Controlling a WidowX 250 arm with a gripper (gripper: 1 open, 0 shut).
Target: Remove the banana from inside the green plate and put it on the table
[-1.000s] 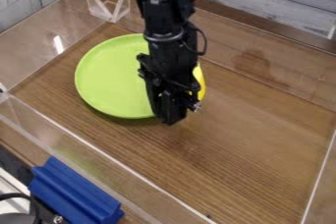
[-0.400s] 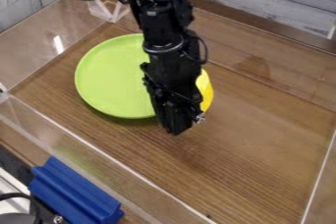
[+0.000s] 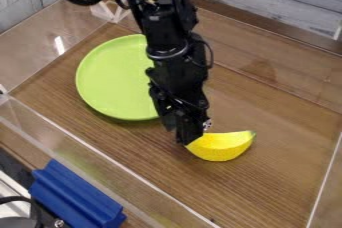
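Observation:
The banana (image 3: pixel 222 147), yellow and curved, lies on the table (image 3: pixel 267 92) in the camera view, well clear of the green plate (image 3: pixel 114 77). My gripper (image 3: pixel 186 134) points down just left of the banana, its dark fingertips at the banana's left end. The jaws look slightly open and the banana rests outside them on the wood. The plate is bare, behind and left of the arm.
Clear acrylic walls (image 3: pixel 40 137) ring the tabletop. A blue object (image 3: pixel 74 202) sits outside the front wall at the lower left. A white stand (image 3: pixel 107 10) is at the back, beyond the plate.
The banana, earlier held tight behind the fingers at the plate's right rim, now lies on the wood to the right of the gripper. The gripper has shifted slightly toward the front right and let it go.

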